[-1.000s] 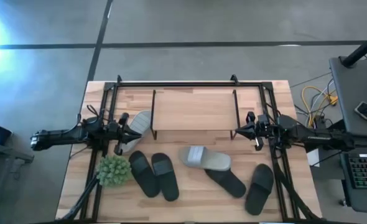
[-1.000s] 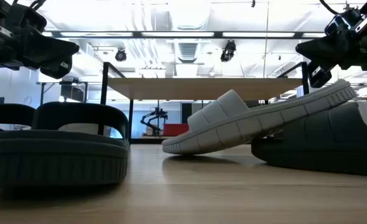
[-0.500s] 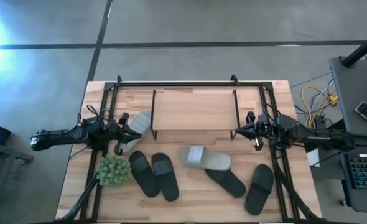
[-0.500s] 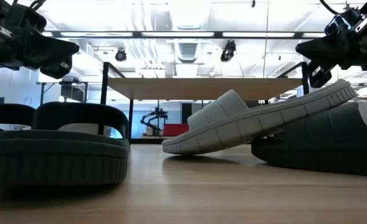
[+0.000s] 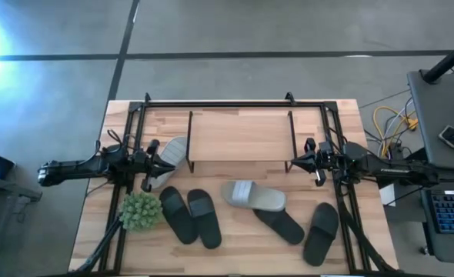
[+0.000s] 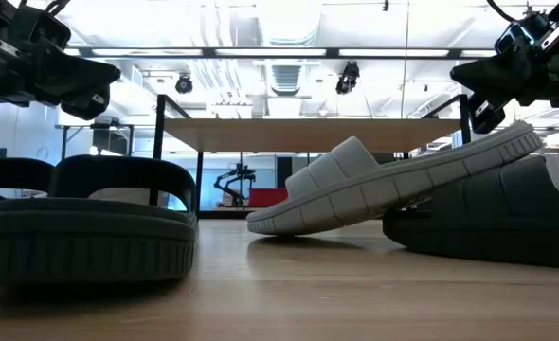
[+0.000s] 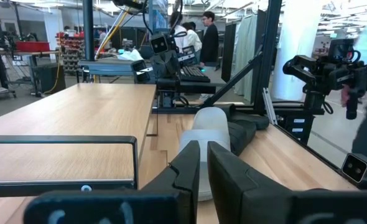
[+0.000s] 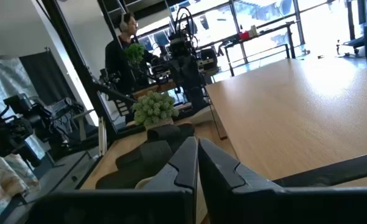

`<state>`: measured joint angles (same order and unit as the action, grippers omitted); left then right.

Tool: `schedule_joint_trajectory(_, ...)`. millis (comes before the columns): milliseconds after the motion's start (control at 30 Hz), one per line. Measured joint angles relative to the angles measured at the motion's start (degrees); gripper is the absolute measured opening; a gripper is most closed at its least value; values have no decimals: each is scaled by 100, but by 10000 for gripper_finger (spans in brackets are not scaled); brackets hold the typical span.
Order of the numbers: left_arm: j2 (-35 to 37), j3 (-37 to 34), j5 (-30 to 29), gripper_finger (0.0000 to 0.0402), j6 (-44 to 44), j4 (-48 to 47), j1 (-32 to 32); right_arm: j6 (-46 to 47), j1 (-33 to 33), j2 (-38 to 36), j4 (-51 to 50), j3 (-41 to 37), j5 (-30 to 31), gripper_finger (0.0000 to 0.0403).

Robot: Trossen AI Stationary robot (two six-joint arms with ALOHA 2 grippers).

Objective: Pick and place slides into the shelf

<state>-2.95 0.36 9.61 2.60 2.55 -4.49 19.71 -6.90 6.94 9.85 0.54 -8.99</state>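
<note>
The shelf [image 5: 240, 137] stands at the table's far middle, its wood board top bare. One light grey slide [image 5: 168, 163] lies flat at the shelf's left end, under my left gripper [image 5: 173, 160], which hovers shut above it [image 6: 95, 90]. The other grey slide [image 5: 254, 195] leans with its heel end on a black slide [image 5: 281, 224], toe end on the table [image 6: 355, 189]. Two black slides [image 5: 179, 215] [image 5: 204, 218] lie side by side near the left. Another black slide [image 5: 322, 233] lies at the near right. My right gripper [image 5: 292, 163] hangs shut in the air off the shelf's right end [image 6: 469, 80].
A small green spiky plant [image 5: 140, 210] stands on the near left of the table, beside the black pair. Black frame rods [image 5: 211, 102] run around the table's edges. Bare wood lies between the shelf and the slides. People and benches show in the room beyond.
</note>
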Motion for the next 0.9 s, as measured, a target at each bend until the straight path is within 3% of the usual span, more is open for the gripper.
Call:
schedule_joint_trajectory(67,1,0,1,17,1,2,0,612,0,6,263,-2,-2,9)
schedule_joint_trajectory(167,-1,0,0,17,0,0,2,3136,0,-20,736,-2,-5,9)
schedule_joint_trajectory(233,1,0,0,17,1,0,0,4191,0,0,953,-2,326,9)
schedule_joint_trajectory(400,-1,0,1,17,0,0,2,4770,-3,-3,1303,-3,1344,9)
schedule_joint_trajectory(433,1,0,0,17,1,0,2,4957,-4,1,1688,-4,1269,9)
schedule_joint_trajectory(533,-1,0,1,17,0,0,2,4538,82,170,3503,107,184,9)
schedule_joint_trajectory(600,0,0,0,17,0,0,2,4224,182,293,4039,470,-380,9)
schedule_joint_trajectory(667,-12,0,2,17,1,0,2,3651,278,464,3477,1088,-866,9)
schedule_joint_trajectory(767,-1,0,2,17,1,0,2,2719,421,882,610,2302,-1132,9)
schedule_joint_trajectory(900,1,0,1,17,-1,0,2,1847,671,1899,-3496,3937,-375,9)
